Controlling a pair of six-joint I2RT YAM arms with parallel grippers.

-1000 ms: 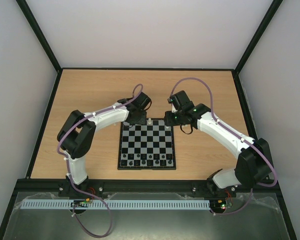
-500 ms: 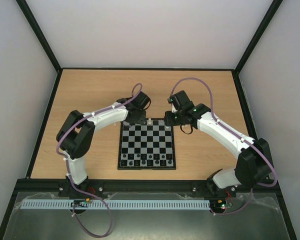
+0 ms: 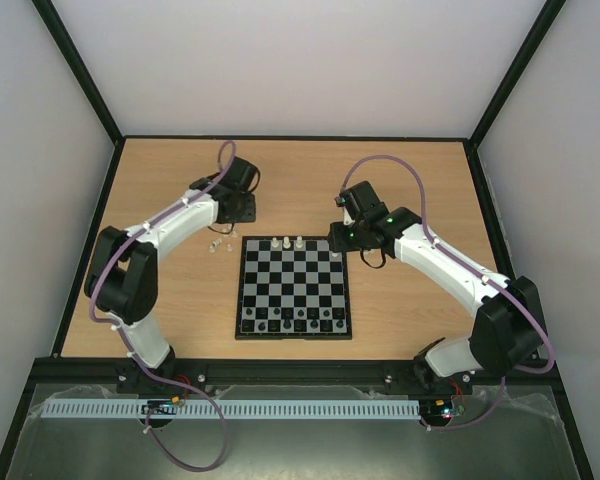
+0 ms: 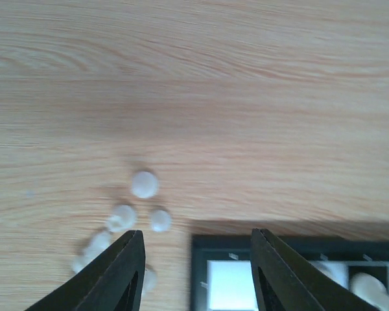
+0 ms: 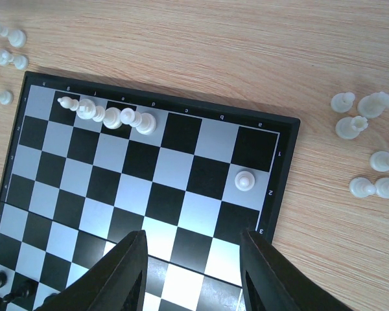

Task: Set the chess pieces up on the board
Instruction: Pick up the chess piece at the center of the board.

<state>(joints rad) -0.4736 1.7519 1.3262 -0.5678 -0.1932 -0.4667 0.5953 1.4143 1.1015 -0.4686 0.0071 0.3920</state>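
Since it quit the board, the left gripper hangs open.

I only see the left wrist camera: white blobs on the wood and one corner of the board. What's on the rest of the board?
Observer: Black pieces stand along the board's near edge.
Operator: Is the other claw holding anything?
Observer: No, the right claw is open and empty, over the board.
Operator: Are there more white ones somewhere?
Observer: Yes, more white pieces lie just off the board's right side.
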